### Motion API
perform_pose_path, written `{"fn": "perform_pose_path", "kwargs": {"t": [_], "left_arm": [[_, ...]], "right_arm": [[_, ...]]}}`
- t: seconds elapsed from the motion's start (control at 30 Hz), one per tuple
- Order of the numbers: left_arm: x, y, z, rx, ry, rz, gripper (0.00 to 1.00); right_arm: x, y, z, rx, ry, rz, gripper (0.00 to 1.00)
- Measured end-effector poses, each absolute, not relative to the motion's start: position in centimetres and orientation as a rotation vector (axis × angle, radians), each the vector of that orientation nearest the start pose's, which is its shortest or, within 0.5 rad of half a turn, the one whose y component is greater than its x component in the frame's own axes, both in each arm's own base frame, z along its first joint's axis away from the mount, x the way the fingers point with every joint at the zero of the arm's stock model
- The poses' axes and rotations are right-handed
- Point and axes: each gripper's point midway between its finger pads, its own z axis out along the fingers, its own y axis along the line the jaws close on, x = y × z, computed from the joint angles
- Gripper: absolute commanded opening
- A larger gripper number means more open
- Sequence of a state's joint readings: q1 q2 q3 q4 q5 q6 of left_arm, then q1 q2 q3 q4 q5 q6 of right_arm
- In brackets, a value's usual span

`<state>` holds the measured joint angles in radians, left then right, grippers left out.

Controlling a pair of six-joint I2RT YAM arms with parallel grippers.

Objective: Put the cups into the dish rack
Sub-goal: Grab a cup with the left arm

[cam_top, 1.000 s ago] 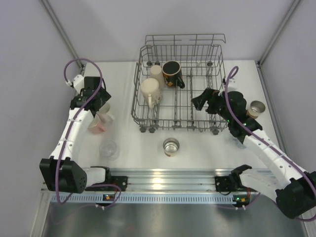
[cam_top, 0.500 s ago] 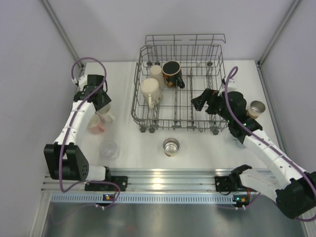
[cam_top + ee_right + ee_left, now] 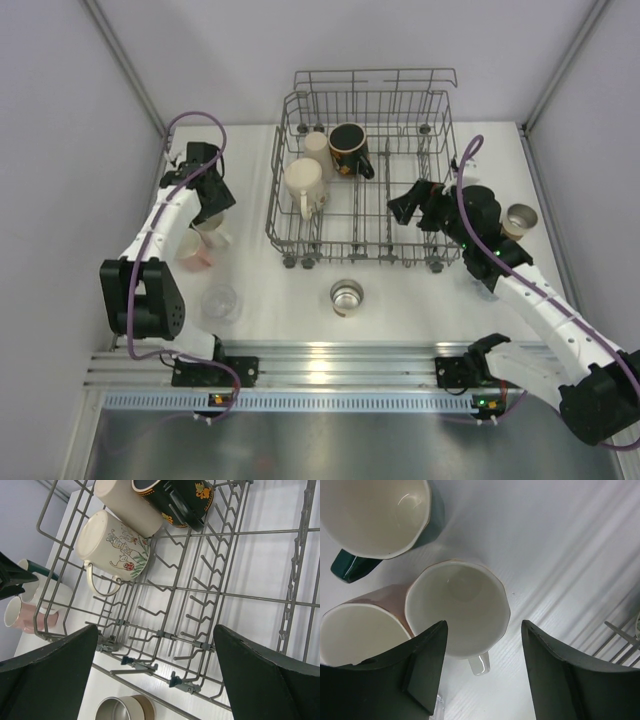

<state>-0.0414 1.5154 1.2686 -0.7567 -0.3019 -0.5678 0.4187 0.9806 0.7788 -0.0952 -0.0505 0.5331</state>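
The white desk (image 3: pixel 400 300) carries the large grey wire dish rack (image 3: pixel 372 93) at the middle of its far edge. Its left compartments already hold three mugs, while its right side has only bare tines.

My right end effector (image 3: pixel 156 635) hovers over that right side, spread wide and holding nothing. My left end effector (image 3: pixel 483 630) hangs near the desk's left edge, fingers apart, one over the mouth of a white glazed cup with a small handle (image 3: pixel 457 605) and the other outside its rim. I cannot tell that either finger touches it.

A pink cup (image 3: pixel 355 630) sits tight against the white cup, and a dark green mug (image 3: pixel 375 515) stands just beyond. I judge the white cup to be stiff, brittle ceramic, fairly light and slick under my pads. I would take it across the wall just below the rim, clear of the handle. One finger must slide inside the white cup and the other down its outside, away from the pink cup, and the squeeze should be firm but gentle.
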Motion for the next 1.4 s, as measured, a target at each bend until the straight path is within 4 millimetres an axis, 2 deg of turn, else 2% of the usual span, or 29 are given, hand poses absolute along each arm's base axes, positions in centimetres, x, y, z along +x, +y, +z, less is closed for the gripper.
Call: {"fn": "perform_pose_path", "kwargs": {"t": [0.2,0.27,0.37,0.57,0.67,0.7,0.77,0.83,0.9,1.13,1.4], "left_arm": [[37.7,1.5,12.7,-0.765,2.449,0.168,0.63],[38.0,1.5,12.3,-0.769,2.458,0.173,0.59],[38.3,1.4,11.9,-0.773,2.466,0.176,0.54],[38.6,1.4,10.8,-0.779,2.491,0.189,0.51],[38.6,1.4,10.1,-0.782,2.508,0.195,0.42],[38.6,1.3,9.8,-0.784,2.514,0.196,0.32],[38.8,1.3,9.6,-0.790,2.517,0.194,0.22],[39.0,1.1,9.5,-0.804,2.517,0.181,0.07],[39.2,1.0,9.6,-0.799,2.518,0.174,0.00],[40.2,0.1,10.3,-0.797,2.514,0.101,0.00],[42.0,-0.6,12.6,-0.777,2.465,0.029,0.00]], "right_arm": [[30.9,17.0,23.5,0.073,1.927,0.694,1.00],[30.9,17.0,23.5,0.073,1.927,0.694,0.99],[30.9,17.0,23.5,0.072,1.928,0.694,0.99],[30.8,17.0,23.3,0.069,1.932,0.690,0.99],[30.8,16.9,23.4,0.068,1.929,0.690,0.99],[30.8,16.9,23.4,0.068,1.928,0.690,0.99],[30.8,16.9,23.4,0.067,1.928,0.690,0.99],[30.8,16.9,23.4,0.067,1.929,0.689,0.99],[30.8,16.9,23.4,0.067,1.928,0.689,0.99],[30.8,16.9,23.4,0.066,1.928,0.689,0.99],[30.8,17.0,23.4,0.060,1.929,0.692,0.99]]}}
